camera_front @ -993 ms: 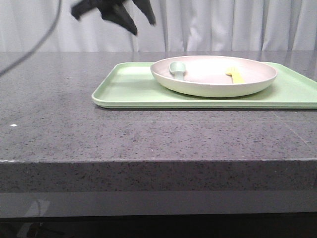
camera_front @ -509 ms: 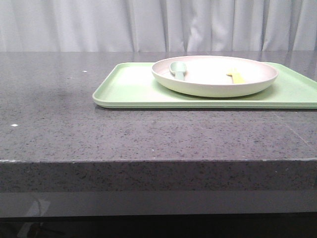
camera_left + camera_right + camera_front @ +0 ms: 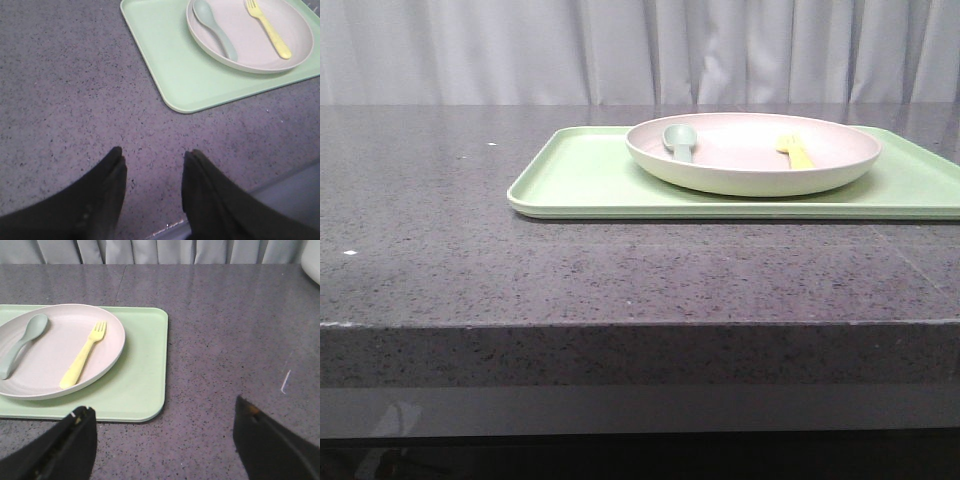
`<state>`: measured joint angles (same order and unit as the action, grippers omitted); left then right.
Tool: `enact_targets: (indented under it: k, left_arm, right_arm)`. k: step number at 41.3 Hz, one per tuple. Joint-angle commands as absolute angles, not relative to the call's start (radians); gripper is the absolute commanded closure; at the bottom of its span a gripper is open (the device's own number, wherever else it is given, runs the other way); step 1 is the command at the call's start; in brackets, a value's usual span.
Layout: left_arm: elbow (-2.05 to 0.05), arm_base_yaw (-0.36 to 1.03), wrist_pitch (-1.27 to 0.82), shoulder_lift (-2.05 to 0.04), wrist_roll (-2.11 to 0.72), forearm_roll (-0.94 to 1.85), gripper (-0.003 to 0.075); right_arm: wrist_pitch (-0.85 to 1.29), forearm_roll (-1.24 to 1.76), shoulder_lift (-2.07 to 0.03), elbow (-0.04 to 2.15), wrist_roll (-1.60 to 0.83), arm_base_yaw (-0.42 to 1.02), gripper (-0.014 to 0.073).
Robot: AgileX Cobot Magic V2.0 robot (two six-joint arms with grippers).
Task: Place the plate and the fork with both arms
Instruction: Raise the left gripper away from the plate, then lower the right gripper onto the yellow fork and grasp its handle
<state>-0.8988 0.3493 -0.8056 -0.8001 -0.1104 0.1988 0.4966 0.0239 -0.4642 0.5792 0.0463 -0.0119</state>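
The off-white, pinkish plate rests on the light-green tray. Inside it lies the pale-yellow fork, beside a grey-green spoon. My left gripper hovers open over bare countertop, well short of the tray's corner, with nothing between its fingers. My right gripper is open wide over the counter beside the tray's other end, also empty. Neither gripper shows in the front view.
The dark speckled stone countertop spreads left of the tray, and its front edge runs across the front view. White curtains hang behind the table.
A dark gripper seen high at the upper left of the front view one second ago has left that view. Plate, fork, spoon and tray have not moved.
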Motion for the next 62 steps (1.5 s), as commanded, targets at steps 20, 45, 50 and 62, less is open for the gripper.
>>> enact_targets:
  k: [20,45,50,62]
  left_arm:
    - [-0.786,0.349,-0.761,-0.565,0.070,0.048,0.0436]
    - [-0.786,0.349,-0.734,-0.565,0.070,0.048,0.0436]
    - [-0.786,0.349,-0.734,-0.565,0.070,0.048,0.0436]
    - [-0.786,0.349,-0.734,-0.565,0.070,0.048,0.0436]
  right_arm:
    - [0.528,0.036,-0.513,0.698,0.037,-0.001,0.0011]
    - [0.819,0.076,-1.058,1.122,-0.126,0.324,0.0207]
    - [0.868,0.076,-1.174,1.208,-0.126,0.324,0.0255]
    - [0.936,0.076,-1.418,1.419,-0.029,0.303,0.0253]
